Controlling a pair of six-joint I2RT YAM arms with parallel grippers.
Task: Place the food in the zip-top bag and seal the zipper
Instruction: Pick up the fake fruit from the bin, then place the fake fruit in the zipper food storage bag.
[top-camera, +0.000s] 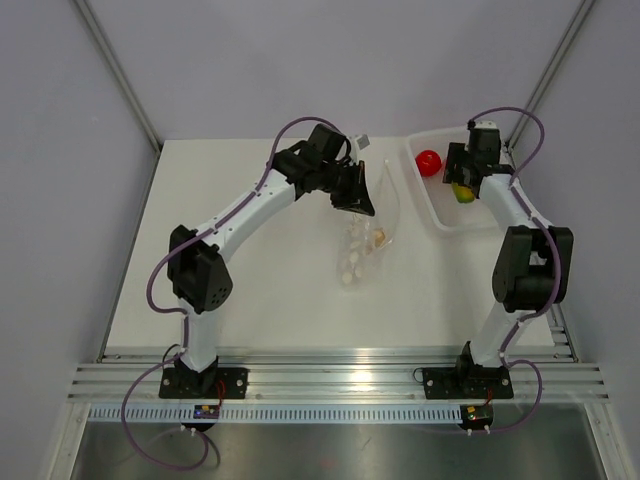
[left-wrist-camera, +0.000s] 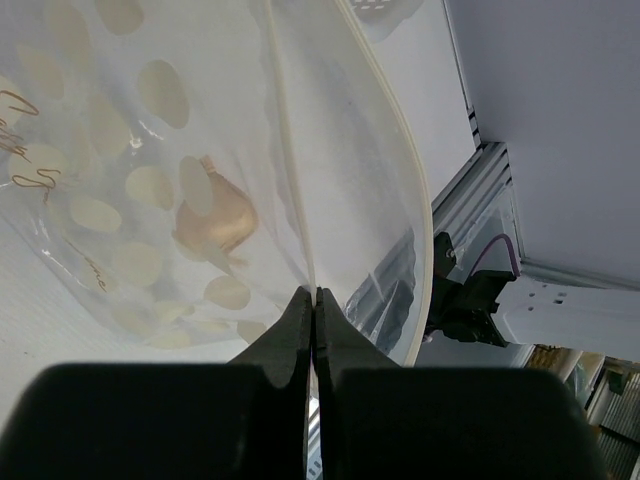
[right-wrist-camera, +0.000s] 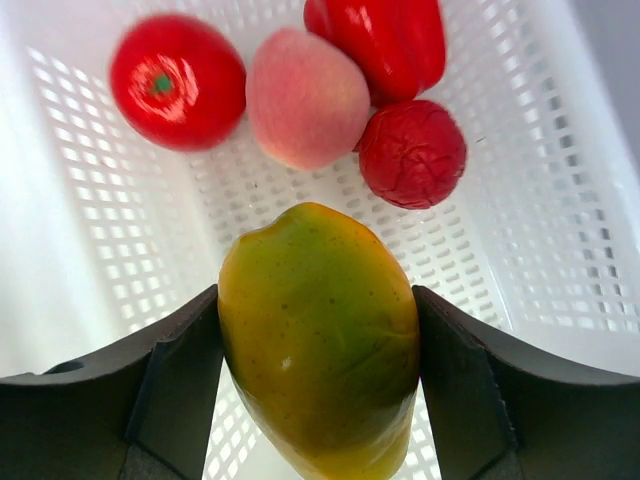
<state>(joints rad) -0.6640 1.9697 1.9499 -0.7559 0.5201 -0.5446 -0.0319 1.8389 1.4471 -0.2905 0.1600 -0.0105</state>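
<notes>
The zip-top bag (top-camera: 365, 240) lies mid-table, clear with white dots. Its mouth is lifted by my left gripper (top-camera: 358, 200). In the left wrist view that gripper (left-wrist-camera: 315, 300) is shut on the zipper (left-wrist-camera: 290, 180) strip, and the dotted bag (left-wrist-camera: 150, 150) spreads beyond it with a small tan item (left-wrist-camera: 215, 215) inside. My right gripper (right-wrist-camera: 316, 300) is raised over the white tray (right-wrist-camera: 560, 200), its jaws pressed against both sides of a yellow-green fruit (right-wrist-camera: 320, 340). Behind it lie a red tomato (right-wrist-camera: 177, 80), a peach (right-wrist-camera: 307, 97), a red pepper (right-wrist-camera: 385, 45) and a dark red ball (right-wrist-camera: 412, 152).
The white tray (top-camera: 440, 215) stands at the back right of the table, with a red fruit (top-camera: 429, 162) showing at its far end. The right arm (top-camera: 500, 200) reaches over the tray. Grey walls enclose the table on three sides.
</notes>
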